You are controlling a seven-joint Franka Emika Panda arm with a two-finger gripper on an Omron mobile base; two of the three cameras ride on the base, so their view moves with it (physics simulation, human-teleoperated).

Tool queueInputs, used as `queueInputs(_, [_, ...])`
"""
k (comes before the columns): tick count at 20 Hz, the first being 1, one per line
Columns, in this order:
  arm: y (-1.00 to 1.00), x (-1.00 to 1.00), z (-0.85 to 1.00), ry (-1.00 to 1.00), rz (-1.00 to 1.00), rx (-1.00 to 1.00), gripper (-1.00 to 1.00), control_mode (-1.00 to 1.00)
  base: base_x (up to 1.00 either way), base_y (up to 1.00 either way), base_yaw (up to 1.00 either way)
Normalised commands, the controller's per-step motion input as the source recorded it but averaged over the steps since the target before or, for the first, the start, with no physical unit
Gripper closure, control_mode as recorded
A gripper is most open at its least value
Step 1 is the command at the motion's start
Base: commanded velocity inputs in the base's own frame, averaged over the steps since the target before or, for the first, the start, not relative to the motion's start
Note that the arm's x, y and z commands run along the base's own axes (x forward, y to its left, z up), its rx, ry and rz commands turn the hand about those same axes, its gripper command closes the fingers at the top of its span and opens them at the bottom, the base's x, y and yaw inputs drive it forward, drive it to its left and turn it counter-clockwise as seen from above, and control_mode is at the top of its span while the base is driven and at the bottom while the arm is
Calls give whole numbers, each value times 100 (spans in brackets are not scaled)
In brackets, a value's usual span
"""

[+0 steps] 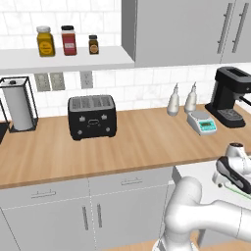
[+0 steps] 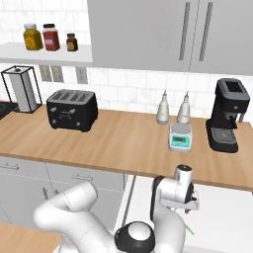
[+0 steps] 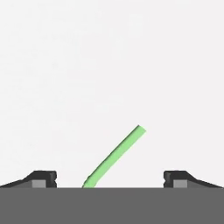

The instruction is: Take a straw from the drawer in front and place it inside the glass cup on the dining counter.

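Down over the open drawer (image 2: 222, 212), gripper (image 3: 109, 177) is spread wide, nothing grasped; straw (image 3: 114, 157) lies slanted on the pale drawer floor between the fingertips (image 3: 43, 178), not touching either. Judged stage: early, reach done, grasp not yet made; pickup, carry and drop into the cup all remain. Beyond the drawer, wooden surface (image 1: 142, 142) carries black toaster (image 1: 92, 116), paper towel holder (image 1: 18, 104), scale (image 1: 201, 122), two pale bottles (image 1: 182, 100) and coffee machine (image 1: 229, 95). Shelf (image 1: 63, 60) with three jars above, tiled wall, grey cabinets.
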Motion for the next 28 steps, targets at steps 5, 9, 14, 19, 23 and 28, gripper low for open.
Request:
queueInputs(5, [0, -59, -32, 0, 0, 0, 100, -100, 0, 0, 0])
queueInputs(9, [0, -36, -15, 0, -1, 0, 100, -100, 0, 0, 0])
queueInputs(14, [0, -14, 4, -1, -2, 0, 100, -100, 0, 0, 0])
queueInputs(19, [4, -12, 78, 0, -1, 0, 100, -100, 0, 0, 0])
queueInputs(23, [24, -39, 85, -3, 0, 0, 100, -100, 0, 0, 0])
queueInputs(28, [24, -63, 67, -6, 0, 0, 100, -100, 0, 0, 0])
